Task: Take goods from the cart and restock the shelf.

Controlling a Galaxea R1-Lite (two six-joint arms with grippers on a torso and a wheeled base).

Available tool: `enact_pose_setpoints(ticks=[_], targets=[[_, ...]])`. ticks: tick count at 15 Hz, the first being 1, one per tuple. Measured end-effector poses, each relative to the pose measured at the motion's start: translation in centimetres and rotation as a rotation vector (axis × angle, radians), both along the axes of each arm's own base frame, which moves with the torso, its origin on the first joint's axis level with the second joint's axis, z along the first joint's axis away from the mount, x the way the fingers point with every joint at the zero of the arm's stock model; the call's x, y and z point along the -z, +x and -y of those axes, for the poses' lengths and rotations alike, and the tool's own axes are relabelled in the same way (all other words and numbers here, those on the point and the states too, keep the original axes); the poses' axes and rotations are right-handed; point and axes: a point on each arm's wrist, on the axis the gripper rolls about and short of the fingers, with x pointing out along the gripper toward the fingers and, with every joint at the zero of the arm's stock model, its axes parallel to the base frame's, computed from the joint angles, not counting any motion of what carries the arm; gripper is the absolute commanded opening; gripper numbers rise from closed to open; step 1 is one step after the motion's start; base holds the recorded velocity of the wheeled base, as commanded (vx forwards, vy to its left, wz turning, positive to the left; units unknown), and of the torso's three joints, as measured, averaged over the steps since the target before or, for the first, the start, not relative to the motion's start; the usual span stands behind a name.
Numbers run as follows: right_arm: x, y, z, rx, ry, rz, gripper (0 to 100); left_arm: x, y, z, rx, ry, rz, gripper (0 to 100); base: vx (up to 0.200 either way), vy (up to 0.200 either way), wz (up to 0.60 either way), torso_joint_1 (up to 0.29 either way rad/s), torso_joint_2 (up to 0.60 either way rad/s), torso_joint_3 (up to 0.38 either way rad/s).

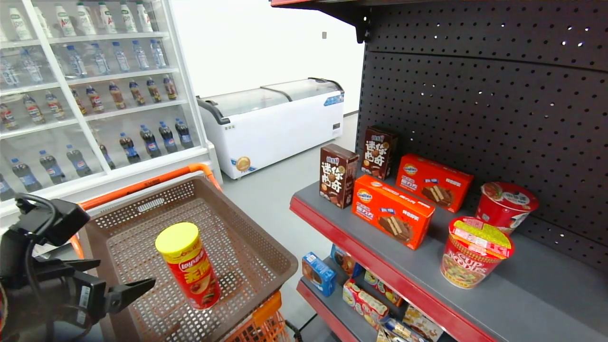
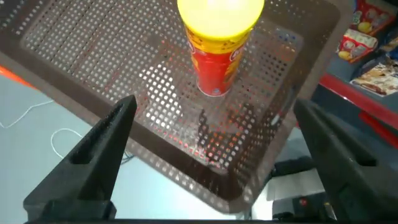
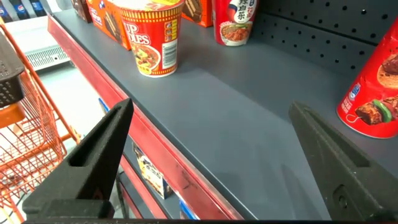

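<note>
Item one: chip can [image 1: 187, 266] [image 2: 219, 46] — red body, yellow lid; stands upright on the perforated floor of the cart basket [image 1: 137, 223] [image 2: 93, 56], towards its near side, nothing touching it.

Cart basket: brown mesh plastic, with an orange handle [image 1: 152, 180] at the far end; orange wire frame [image 3: 31, 137] below.

Left gripper [image 1: 118, 278] [image 2: 214, 106]: black, jaws spread wide and holding nothing; sits at the near left rim of the basket, pointed at the can but short of it.

Right gripper [image 3: 211, 107]: jaws likewise wide apart, nothing between them; hangs over a bare stretch of the shelf [image 1: 546, 285] [image 3: 249, 112].

Shelf: grey deck, red front lip, black pegboard back; stock on it as follows:
- two brown boxes [image 1: 337, 175] [image 1: 377, 152], upright, at the far end;
- two orange boxes [image 1: 392, 211] [image 1: 434, 181], standing on their long edges, one in front of the other;
- two cup noodles [image 1: 475, 251] [image 1: 506, 204], front one near the lip, rear one near the pegboard; the front cup [image 3: 152, 37] shows in the right wrist view too;
- a second red canister [image 3: 376, 87], upright, well apart from the cups.

Lower shelf [image 1: 327, 308]: mixed packets, among them a blue box [image 1: 318, 273].

Room behind: glass-door drinks cooler [image 1: 95, 95] full of bottles; white chest freezer [image 1: 275, 123] beside it.
</note>
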Motion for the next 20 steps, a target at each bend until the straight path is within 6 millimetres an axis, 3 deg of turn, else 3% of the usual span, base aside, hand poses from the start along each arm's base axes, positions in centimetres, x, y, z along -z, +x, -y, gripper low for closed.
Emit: enact_pose_setpoints(ticks=[4, 10, 13, 20], targets=[[0.0, 0.0, 0.0, 0.000, 0.000, 0.000, 100, 3.5, 2.2, 0.0, 0.001, -0.001, 0.018, 100, 0.000, 0.000, 0.00, 0.000, 0.00, 0.000], [0.0, 0.0, 0.0, 0.000, 0.000, 0.000, 100, 6.2, 6.0, 0.0, 0.005, 0.001, 0.149, 100, 0.000, 0.000, 0.00, 0.000, 0.00, 0.000], [0.0, 0.0, 0.0, 0.000, 0.000, 0.000, 100, 8.4, 6.3, 0.4, 0.020, 0.000, 0.161, 100, 0.000, 0.000, 0.00, 0.000, 0.00, 0.000], [0.0, 0.0, 0.0, 0.000, 0.000, 0.000, 100, 11.3, 8.0, 0.7, 0.030, -0.001, 0.131, 100, 0.000, 0.000, 0.00, 0.000, 0.00, 0.000]])
